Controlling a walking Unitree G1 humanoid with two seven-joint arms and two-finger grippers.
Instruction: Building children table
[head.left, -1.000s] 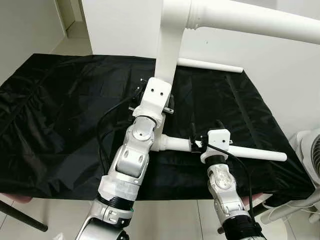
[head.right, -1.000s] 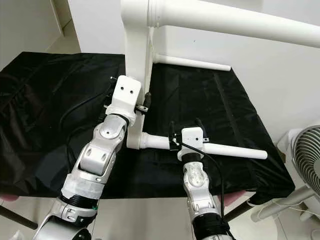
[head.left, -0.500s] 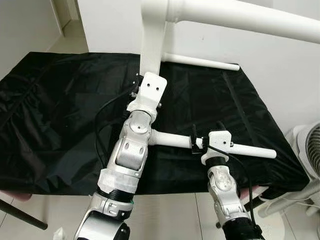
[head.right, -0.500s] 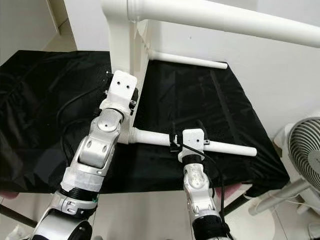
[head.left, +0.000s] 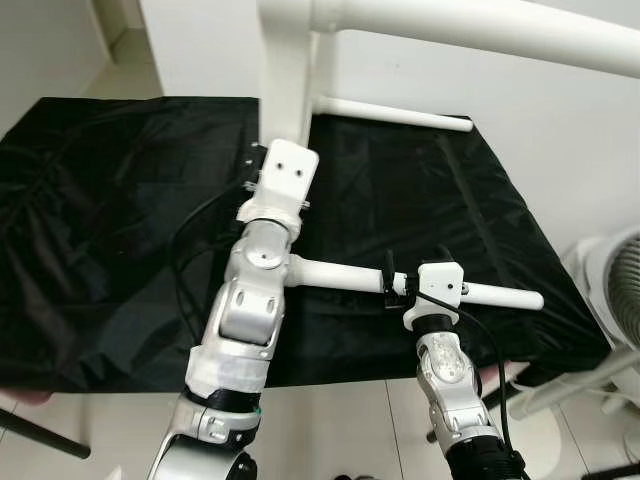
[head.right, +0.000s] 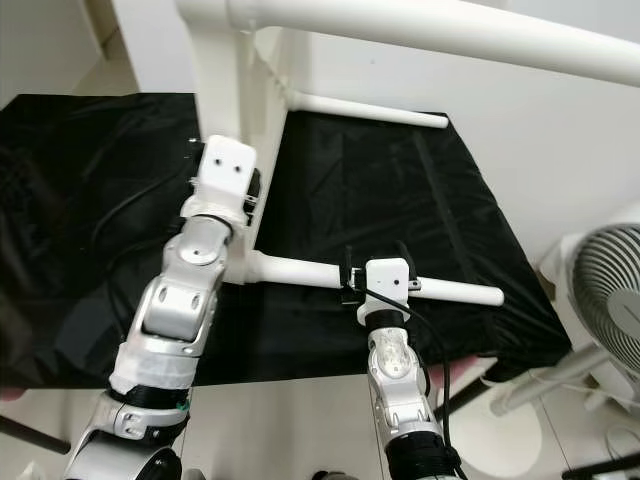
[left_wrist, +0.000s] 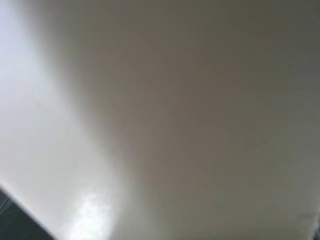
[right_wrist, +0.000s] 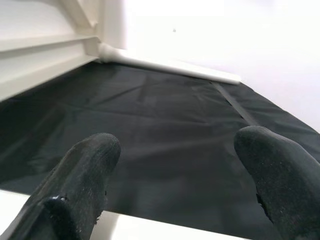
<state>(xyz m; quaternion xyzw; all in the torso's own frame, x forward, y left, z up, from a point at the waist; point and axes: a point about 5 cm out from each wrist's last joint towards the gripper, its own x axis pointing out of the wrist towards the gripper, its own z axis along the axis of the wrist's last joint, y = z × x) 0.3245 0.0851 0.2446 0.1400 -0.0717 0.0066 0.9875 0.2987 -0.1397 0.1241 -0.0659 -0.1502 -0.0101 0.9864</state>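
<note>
Now sits further left against the black cloth (head.left: 100, 220), white table frame (head.left: 285, 70) with left gripper (head.left: 265, 165) alongside.

White table frame (head.left: 290, 70) and white legs (head.left: 340, 275) over a plain black cloth (head.left: 100, 200); black fingers (right_wrist: 85, 175).

A wrinkled black plastic sheet (head.left: 90, 220) covers the whole worktop, hanging over its near edge and right edge. Past the right edge, near the front corner, a white round electric fan (head.right: 610, 300) with a wire grille stands on the pale tiled floor (head.left: 330, 430). A white wall (head.left: 560, 130) rises behind the far edge.
</note>
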